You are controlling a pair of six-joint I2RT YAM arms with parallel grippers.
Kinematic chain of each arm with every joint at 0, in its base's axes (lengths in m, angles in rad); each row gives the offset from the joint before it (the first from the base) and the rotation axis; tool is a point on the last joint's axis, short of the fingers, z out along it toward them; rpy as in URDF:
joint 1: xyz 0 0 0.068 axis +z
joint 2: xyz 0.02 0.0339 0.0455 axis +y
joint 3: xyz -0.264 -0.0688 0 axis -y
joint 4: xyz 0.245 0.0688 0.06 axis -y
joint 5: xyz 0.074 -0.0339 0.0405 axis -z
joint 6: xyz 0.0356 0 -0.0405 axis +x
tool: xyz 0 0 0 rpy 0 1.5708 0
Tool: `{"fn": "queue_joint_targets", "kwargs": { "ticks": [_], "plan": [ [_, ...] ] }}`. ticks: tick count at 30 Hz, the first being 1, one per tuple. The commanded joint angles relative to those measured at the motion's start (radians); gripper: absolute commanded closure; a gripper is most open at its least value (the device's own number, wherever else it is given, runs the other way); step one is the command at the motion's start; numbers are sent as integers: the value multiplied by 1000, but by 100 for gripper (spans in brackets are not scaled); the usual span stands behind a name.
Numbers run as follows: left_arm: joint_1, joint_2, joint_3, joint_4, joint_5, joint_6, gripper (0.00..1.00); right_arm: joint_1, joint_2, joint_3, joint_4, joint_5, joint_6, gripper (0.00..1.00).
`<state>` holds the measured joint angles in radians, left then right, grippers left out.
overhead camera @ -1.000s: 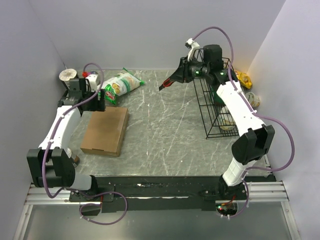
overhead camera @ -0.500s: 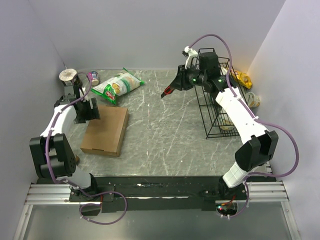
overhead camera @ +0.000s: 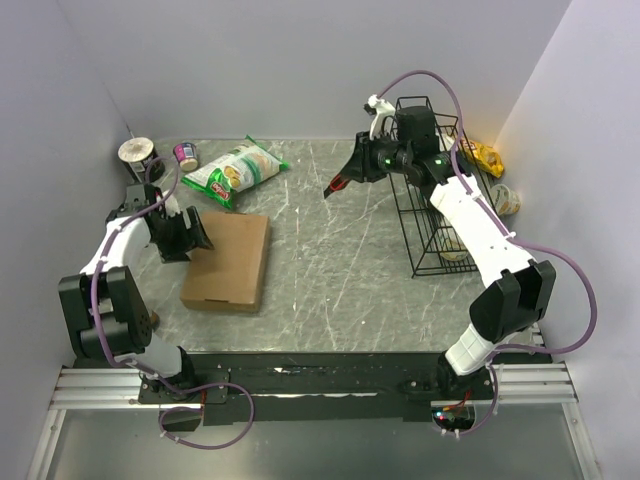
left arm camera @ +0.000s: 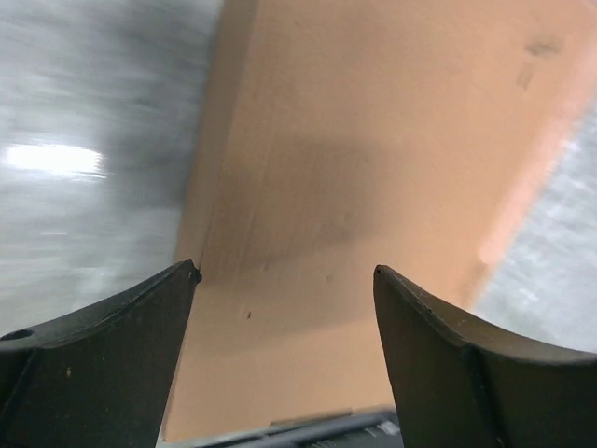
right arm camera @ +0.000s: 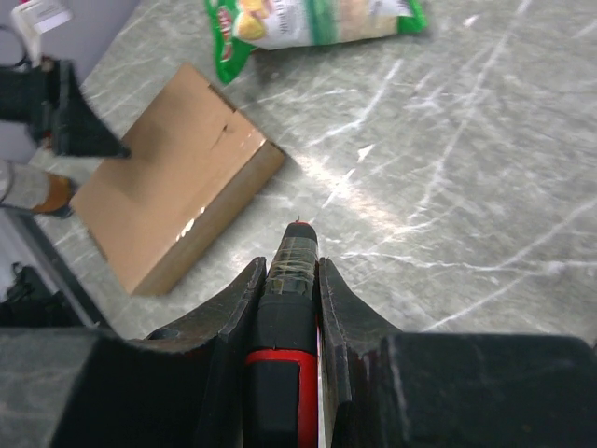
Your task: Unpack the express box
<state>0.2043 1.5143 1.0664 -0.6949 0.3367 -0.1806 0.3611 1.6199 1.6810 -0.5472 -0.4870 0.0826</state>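
The express box is a flat brown cardboard mailer lying shut on the grey table, left of centre. My left gripper stands open at its left edge. In the left wrist view the box fills the frame under the spread gripper, with nothing between the fingers. My right gripper hangs high over the far middle of the table, shut on a black-and-red tool with a taped tip. The right wrist view shows the box far below it on the left.
A green-and-white snack bag lies behind the box. Two small cups stand in the far left corner. A black wire basket stands upright at the right, with a yellow bag and a cup beyond it.
My left gripper has come down and toward the near side of the table against the box's left side, and the box has slid right and turned slightly. The right gripper shifted a little, still holding the tool.
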Motion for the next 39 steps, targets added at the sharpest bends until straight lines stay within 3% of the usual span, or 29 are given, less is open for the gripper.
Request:
{"fn": "queue_joint_targets", "kwargs": {
  "ticks": [1, 3, 5, 8, 11, 14, 17, 18, 20, 23, 29, 33, 36, 39],
  "plan": [
    [7, -37, -62, -49, 345, -95, 19, -2, 3, 40, 27, 125, 16, 100],
    [7, -37, -95, -38, 517, -144, 19, -2, 11, 48, 23, 175, 6, 100],
    [7, -34, -102, -41, 584, -139, 19, -1, 18, 52, 21, 191, 2, 100],
    [14, -43, -21, -124, 489, -48, 20, 9, 15, 36, 23, 243, -9, 100],
    [12, -58, 52, -175, 290, 85, 26, 30, 12, 3, 24, 309, -17, 100],
    [14, -77, 111, -253, 286, 330, 39, 56, 3, -23, 35, 346, -26, 100],
    [10, -89, 148, -389, 380, 719, 44, 62, 0, -29, 38, 335, -32, 100],
    [4, -92, 147, -481, 363, 921, 45, 62, 1, -27, 38, 326, -33, 100],
    [-3, -98, 113, -514, 315, 1091, 50, 64, 3, -23, 35, 306, -40, 100],
    [-12, -126, 32, -517, 298, 1229, 52, 62, 6, -14, 35, 300, -40, 100],
    [-146, -193, -101, -283, 364, 1175, 54, 64, 2, -4, 33, 295, -55, 100],
    [-363, -218, -186, 1, 412, 1014, 49, 67, -15, -20, 21, 301, -73, 100],
    [-506, -163, -163, 107, 420, 952, 45, 65, -25, -12, -6, 304, -112, 100],
    [-525, -111, -120, 175, 421, 894, 41, 67, -25, -6, -19, 321, -126, 100]
  ]
}}
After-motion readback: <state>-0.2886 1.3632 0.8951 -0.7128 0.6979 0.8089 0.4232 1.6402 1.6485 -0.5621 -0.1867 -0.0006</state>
